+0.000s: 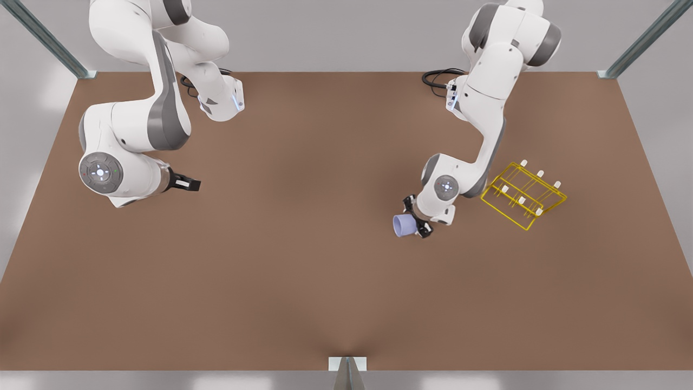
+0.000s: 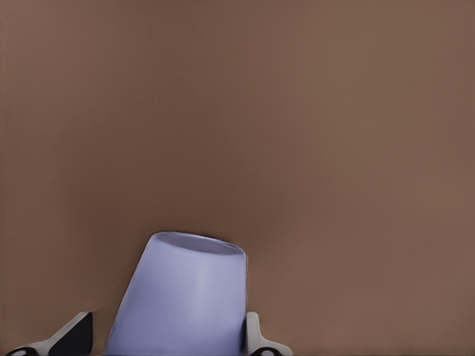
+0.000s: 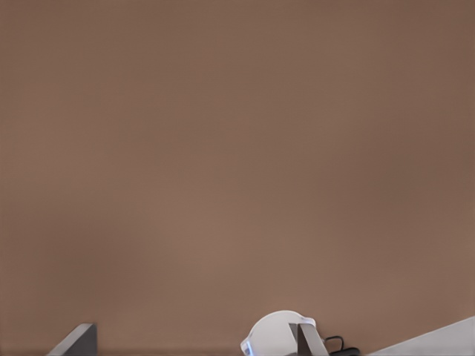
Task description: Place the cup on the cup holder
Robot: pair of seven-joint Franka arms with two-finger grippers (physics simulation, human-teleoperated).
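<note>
Cup [image 1: 404, 225] sits low on the brown table [image 1: 303, 281] in the front view, toward that view's right, tilted with its open mouth turned to the view's left; the left gripper [image 1: 416, 218] grasps it, one dark finger at each side of its wall; the cup holder [image 1: 523, 195] stands just beyond that arm's wrist, farther to the view's right, near the cup but apart from it, its white-tipped pegs upright; the right gripper [image 1: 187, 183] hangs over bare table at the view's left, well apart from both, waiting, and whether its fingers are parted or closed cannot be told there.

Left wrist view: the cup [image 2: 182, 297] is pinched between the fingers [image 2: 252, 337], tapered end pointing away from the camera, bare table [image 2: 297, 111] behind it.

Right wrist view: plain table [image 3: 223, 148]; one finger tip [image 3: 78, 340] and another [image 3: 310, 341] stand wide apart with nothing between them, so this hand is released.
</note>
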